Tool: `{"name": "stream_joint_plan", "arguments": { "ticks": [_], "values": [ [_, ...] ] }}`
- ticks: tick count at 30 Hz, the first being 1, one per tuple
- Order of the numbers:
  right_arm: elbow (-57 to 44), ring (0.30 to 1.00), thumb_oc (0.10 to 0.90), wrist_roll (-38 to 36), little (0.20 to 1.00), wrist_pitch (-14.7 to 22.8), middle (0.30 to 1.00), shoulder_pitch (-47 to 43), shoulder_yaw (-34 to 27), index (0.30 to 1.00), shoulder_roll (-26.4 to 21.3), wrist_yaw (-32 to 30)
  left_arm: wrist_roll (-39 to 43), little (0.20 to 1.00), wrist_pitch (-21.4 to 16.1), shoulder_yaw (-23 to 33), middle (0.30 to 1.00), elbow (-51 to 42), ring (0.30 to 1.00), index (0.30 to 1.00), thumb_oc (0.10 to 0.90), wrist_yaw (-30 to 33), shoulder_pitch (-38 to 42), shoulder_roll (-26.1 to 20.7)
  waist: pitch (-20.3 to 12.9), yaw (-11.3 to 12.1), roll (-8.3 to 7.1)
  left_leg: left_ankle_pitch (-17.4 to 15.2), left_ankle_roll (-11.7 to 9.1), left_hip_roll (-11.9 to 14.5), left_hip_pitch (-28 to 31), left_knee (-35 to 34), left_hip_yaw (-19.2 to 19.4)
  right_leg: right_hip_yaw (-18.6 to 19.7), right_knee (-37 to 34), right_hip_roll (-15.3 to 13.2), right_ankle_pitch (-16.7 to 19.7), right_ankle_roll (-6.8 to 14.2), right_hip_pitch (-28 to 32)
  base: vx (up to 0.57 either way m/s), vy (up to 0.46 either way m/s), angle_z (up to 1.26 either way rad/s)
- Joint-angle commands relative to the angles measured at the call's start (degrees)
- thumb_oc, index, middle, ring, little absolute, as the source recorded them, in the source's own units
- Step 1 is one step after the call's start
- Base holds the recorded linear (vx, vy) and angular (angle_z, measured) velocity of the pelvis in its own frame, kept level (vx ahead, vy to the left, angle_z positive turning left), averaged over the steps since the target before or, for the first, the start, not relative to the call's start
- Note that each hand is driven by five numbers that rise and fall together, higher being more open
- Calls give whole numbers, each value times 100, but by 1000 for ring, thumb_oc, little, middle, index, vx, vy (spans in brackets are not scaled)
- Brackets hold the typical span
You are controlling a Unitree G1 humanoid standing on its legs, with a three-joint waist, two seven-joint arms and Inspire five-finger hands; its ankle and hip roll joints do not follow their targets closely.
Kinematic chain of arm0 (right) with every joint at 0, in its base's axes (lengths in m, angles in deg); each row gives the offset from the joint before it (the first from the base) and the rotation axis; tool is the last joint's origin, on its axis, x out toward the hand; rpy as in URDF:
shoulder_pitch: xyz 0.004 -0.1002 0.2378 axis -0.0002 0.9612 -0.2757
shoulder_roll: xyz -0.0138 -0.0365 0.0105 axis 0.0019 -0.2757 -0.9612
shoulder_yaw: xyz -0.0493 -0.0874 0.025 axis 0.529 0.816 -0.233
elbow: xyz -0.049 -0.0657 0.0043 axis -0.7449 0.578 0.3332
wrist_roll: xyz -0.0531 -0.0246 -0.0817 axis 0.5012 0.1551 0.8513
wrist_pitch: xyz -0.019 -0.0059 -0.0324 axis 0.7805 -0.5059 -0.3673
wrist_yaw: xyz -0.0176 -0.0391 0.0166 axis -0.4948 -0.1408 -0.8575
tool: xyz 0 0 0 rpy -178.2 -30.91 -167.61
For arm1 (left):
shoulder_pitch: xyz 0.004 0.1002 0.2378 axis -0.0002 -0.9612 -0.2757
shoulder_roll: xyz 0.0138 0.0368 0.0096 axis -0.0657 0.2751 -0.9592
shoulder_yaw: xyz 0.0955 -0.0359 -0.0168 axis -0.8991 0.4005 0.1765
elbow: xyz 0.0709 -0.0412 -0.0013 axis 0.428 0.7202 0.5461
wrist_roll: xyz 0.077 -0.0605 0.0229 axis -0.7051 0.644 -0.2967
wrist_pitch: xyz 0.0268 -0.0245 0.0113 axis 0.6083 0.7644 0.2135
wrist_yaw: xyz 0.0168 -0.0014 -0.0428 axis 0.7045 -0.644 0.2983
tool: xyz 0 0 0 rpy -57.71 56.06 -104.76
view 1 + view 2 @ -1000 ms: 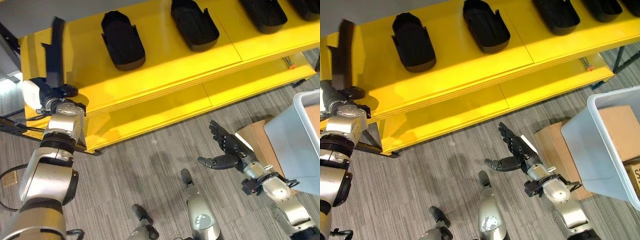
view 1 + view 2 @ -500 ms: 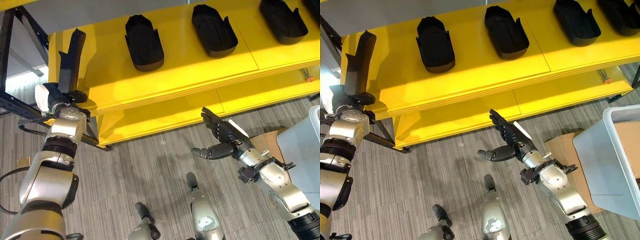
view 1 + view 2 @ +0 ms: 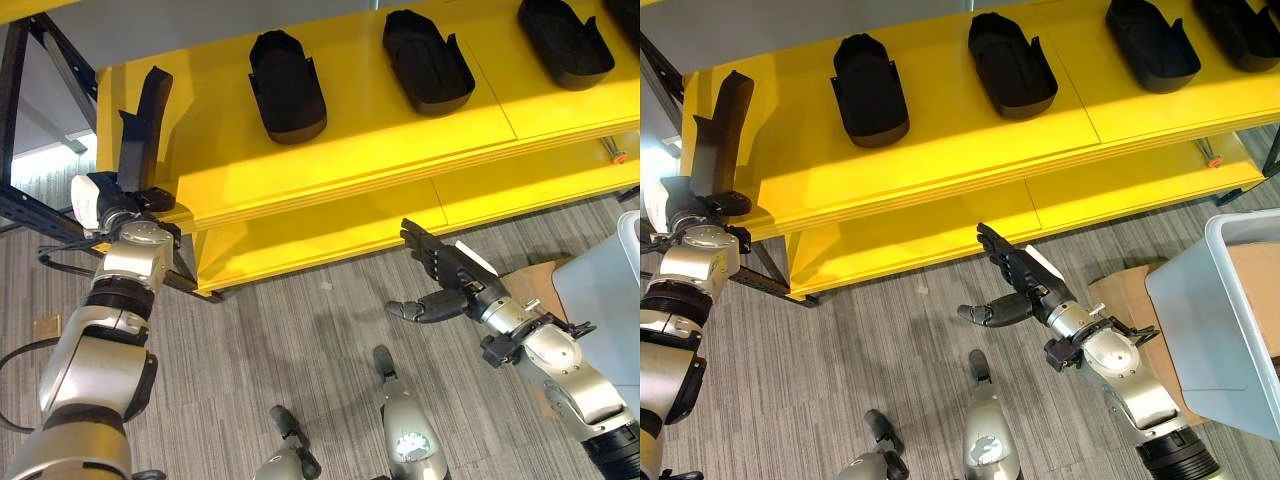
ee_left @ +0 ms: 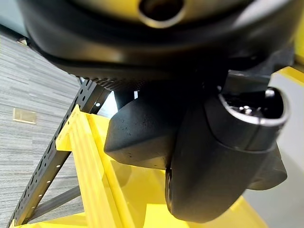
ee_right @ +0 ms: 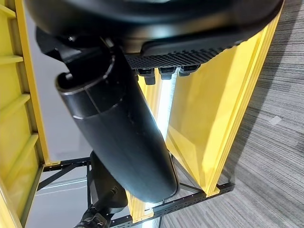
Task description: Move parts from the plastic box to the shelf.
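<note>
A long black part (image 3: pixel 143 125) stands upright at the left end of the yellow shelf (image 3: pixel 350 130). My left hand (image 3: pixel 112 199) is at its lower end, thumb and fingers curled round it. Four more black parts (image 3: pixel 287 85) lie on the shelf's top board, open side up. My right hand (image 3: pixel 1018 283) hovers over the floor in front of the shelf's lower board, fingers straight and spread, holding nothing. The grey plastic box (image 3: pixel 1225 310) stands at the far right, to the right of that hand, with cardboard showing inside it.
A brown cardboard box (image 3: pixel 1118 300) sits under the plastic box, close behind my right wrist. The shelf's black metal frame (image 3: pixel 25 205) runs past my left hand. A small orange-tipped tool (image 3: pixel 1209 152) lies on the lower board's right end.
The camera swung between one second ago and half a second ago, shifting the whole picture. My right hand moved slightly away from the box. My left hand still holds the upright part.
</note>
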Motion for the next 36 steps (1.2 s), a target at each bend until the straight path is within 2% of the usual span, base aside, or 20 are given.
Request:
{"name": "stream_joint_plan", "arguments": {
  "ticks": [1,6,9,13,14,19,20,32,34,35,36],
  "values": [
    [-550,1000,900,-230,1000,524,1000,-522,54,1000,-195,20,-634,300,-554,6,300,-201,300,300,400,552,756,-847,-367,33,90,-714,201,-114,-513,954,-486,-75,1081,-99,-1266,184,-174,-73,158,5],
    [-589,1000,900,-223,1000,537,1000,-649,126,1000,-191,-53,-536,300,-503,-146,300,-198,300,300,400,673,950,-859,-246,51,29,-865,281,-202,-634,1201,-483,-34,1114,-188,-1224,242,-231,-61,117,1],
    [-655,1000,900,-179,1000,614,1000,-639,150,1000,-167,-169,-521,300,-435,-315,300,-238,300,300,400,842,1164,-861,-168,98,-70,-1103,433,-333,-794,1585,-406,23,1145,-344,-1145,333,-271,-77,209,-4],
    [-629,1000,900,-127,1000,723,1000,-681,210,1000,-126,-235,-548,300,-431,-442,300,-200,300,300,400,913,1316,-871,-108,177,-161,-1274,548,-406,-968,1915,-335,-19,1284,-405,-1141,351,-353,-91,141,2],
    [-608,1000,900,-180,1000,758,1000,-730,237,1000,-105,-255,-578,300,-385,-494,300,-181,300,300,400,916,1421,-912,-60,299,-223,-1324,617,-406,-1044,2035,-230,-316,1439,-412,-1157,328,-422,-88,77,-7],
    [-611,1000,900,-188,1000,757,1000,-739,237,1000,-99,-244,-580,300,-379,-496,300,-183,300,300,400,927,1427,-921,-49,322,-229,-1326,620,-393,-1051,2051,-207,-375,1480,-414,-1157,326,-446,-15,33,-39],
    [-628,1000,900,-224,1000,732,1000,-776,270,1000,-73,-184,-615,300,-342,-462,300,-200,300,300,400,967,1404,-989,14,457,-234,-1445,601,-337,-991,2103,-114,-808,1767,-446,-1233,362,-528,17,85,-5],
    [-627,1000,900,-225,1000,730,1000,-781,270,1000,-72,-182,-617,300,-336,-456,300,-208,300,300,400,969,1401,-992,24,462,-235,-1468,601,-331,-990,2125,-109,-799,1802,-446,-1256,365,-537,2,7,-11],
    [-662,1000,900,-250,1000,642,1000,-785,316,1000,-16,-70,-626,300,-270,-340,300,-279,300,300,400,956,1251,-1108,77,538,-241,-1486,633,-294,-880,2098,62,-1087,1922,-396,-1162,400,-695,316,-44,-7],
    [-750,1000,900,53,1000,746,1000,-44,185,1000,282,153,-894,300,-254,-73,300,-535,300,300,400,859,721,-901,65,92,-285,-1884,820,-661,-423,2079,-232,-162,820,113,-575,493,-1066,794,-545,-22],
    [-591,1000,900,-16,1000,924,1000,-84,220,1000,265,62,-1125,300,-356,-278,300,-341,300,300,400,867,1127,-663,-66,-42,-404,-2012,862,-709,-593,2212,-387,235,653,364,-703,343,-908,858,-791,-2]
  ]
}}
